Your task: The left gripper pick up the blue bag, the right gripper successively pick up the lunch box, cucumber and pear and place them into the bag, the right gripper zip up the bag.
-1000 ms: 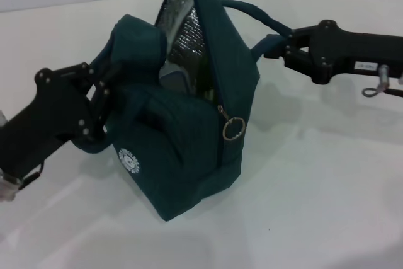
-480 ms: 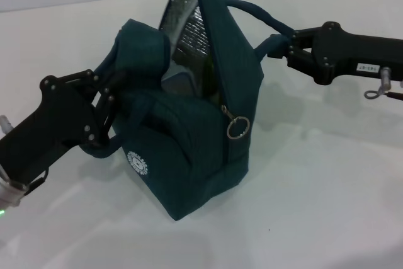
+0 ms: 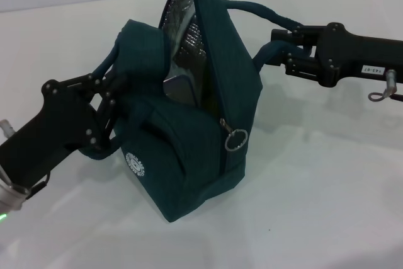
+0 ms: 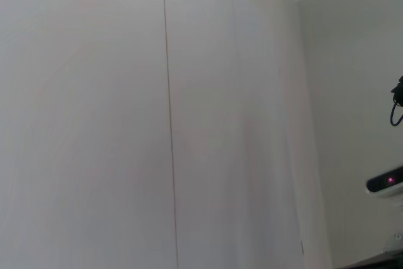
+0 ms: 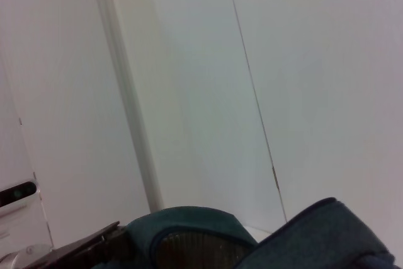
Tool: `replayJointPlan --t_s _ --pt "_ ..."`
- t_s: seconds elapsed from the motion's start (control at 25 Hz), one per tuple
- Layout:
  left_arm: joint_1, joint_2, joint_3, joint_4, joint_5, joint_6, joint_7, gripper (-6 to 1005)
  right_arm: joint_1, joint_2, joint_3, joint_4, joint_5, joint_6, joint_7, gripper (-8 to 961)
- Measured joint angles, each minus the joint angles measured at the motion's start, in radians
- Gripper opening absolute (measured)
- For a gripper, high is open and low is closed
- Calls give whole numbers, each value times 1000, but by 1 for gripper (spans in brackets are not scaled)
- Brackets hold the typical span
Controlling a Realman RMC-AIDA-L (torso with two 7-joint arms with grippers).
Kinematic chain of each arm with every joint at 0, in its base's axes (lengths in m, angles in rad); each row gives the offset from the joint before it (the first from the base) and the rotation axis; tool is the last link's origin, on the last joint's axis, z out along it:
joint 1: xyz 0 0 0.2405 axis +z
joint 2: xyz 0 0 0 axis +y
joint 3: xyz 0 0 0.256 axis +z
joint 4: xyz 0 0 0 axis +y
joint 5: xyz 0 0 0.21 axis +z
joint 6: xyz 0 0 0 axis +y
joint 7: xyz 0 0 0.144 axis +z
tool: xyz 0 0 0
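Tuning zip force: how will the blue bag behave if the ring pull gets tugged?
Likely floppy: the blue bag sags between the left tool and right tool, each at a handle. It probably leans with the ring pull rather than resist. Its weight cannot be told: little of what is inside shows.

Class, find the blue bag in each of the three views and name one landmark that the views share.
Head view: the blue bag fills the centre, between both grippers.
Left wrist view: not in it; mostly wall shows.
Right wrist view: the bag's fabric lies along the bottom edge.
Shared landmark: the white wall with its thin dark seam.
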Motion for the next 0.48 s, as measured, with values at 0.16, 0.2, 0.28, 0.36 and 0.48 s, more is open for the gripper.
replayJointPlan --t_s 0.16,0.2,0.28,0.36,0.48 --pt "0 -1 -1 -21 0 0 28 48 -9 6 33 -1 1 -8 -1 446" --pt "0 -1 -2 -26 0 0 40 48 -13 10 55 -1 1 -22 -2 490" --pt "4 -1 -3 -27 0 -1 52 49 -17 13 82 -1 2 -59 -3 512" --pt "8 -2 -4 -28 0 -1 55 49 -18 12 95 -1 5 -99 -11 534" --pt "9 -1 -6 -28 1 -3 55 49 -24 9 114 -1 12 -167 -39 567"
